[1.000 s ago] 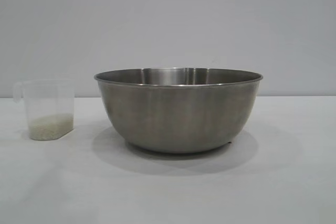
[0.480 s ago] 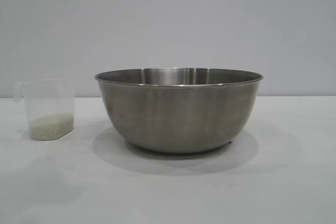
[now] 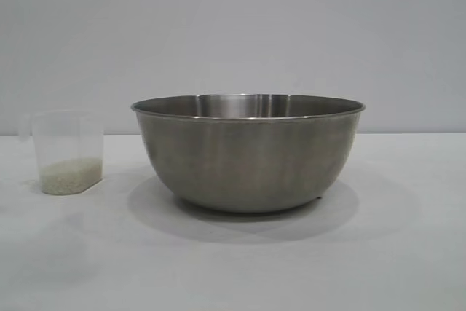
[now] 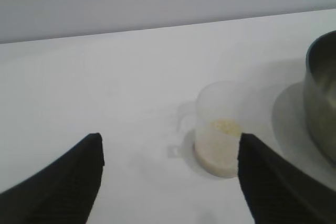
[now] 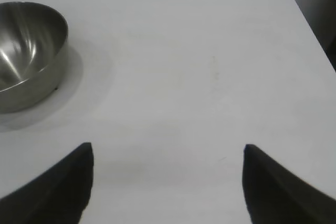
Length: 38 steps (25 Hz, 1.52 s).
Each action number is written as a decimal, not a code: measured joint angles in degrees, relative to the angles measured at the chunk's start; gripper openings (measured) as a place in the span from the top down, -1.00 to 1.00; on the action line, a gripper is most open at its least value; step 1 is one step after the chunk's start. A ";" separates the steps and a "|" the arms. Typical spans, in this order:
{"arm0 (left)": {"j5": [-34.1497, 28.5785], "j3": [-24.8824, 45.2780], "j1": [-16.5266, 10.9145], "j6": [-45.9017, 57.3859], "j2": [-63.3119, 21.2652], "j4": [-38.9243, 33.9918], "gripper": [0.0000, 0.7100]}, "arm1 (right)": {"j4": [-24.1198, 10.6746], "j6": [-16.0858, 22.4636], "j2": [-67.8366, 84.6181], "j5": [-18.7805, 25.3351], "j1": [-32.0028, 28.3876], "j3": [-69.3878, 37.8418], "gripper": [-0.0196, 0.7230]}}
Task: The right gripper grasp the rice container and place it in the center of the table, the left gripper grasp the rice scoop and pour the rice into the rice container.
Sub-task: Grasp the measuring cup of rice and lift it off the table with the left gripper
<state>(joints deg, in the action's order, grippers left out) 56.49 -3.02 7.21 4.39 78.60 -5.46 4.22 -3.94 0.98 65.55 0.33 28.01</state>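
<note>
Steel filled the middle of the exterior view: the bowl [image 3: 247,152] sat upright at the centre of the white worktop [image 3: 393,253], already where the task wanted it. Off to its left, apart from it, stood the scoop [image 3: 66,152], upright, a low layer of rice [image 3: 69,175] in its bottom. No arm showed here.

Over to the left wrist view: the left gripper [image 4: 170,169] had its fingers spread wide, nothing between them. The scoop [image 4: 220,129] stood ahead of it, offset toward the finger on the bowl's side, not centred in the gap. The bowl's rim [image 4: 320,103] lay to the right of the scoop. So the left arm was clearly the nearer one, and it likely needed a sideways correction before closing.

Right wrist view: the right gripper [image 5: 168,174] was spread and empty too, over bare worktop, well apart from the bowl [image 5: 29,51].
</note>
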 joint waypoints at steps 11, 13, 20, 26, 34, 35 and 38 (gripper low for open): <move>8.48 2.13 0.00 0.00 14.62 -0.03 -0.33 | 0.00 0.00 0.00 0.00 0.00 0.00 -0.40; 8.48 1.14 0.00 0.00 16.01 -0.03 -0.33 | 0.00 0.00 0.00 0.00 0.00 0.00 -0.40; 8.63 -1.39 0.00 0.00 18.71 -0.03 0.08 | 0.00 0.00 0.00 0.00 0.00 0.00 -0.40; 8.63 -3.63 0.00 0.00 20.63 -0.03 0.15 | 0.00 0.00 0.00 0.00 0.00 0.00 -0.40; 8.63 -8.59 0.00 0.00 25.42 -0.41 0.15 | 0.00 0.00 0.00 -0.04 0.00 0.00 -0.40; 8.63 -9.21 0.00 0.00 26.08 -0.63 0.15 | 0.00 0.00 0.00 -0.04 0.00 0.00 -0.40; 8.63 -11.35 0.00 0.12 28.27 -1.69 0.15 | 0.00 0.00 0.00 -0.04 0.00 0.00 -0.40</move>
<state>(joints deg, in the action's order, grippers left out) 65.12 -14.37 7.21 4.51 106.87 -7.15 4.22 -3.94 0.98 65.51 0.33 28.01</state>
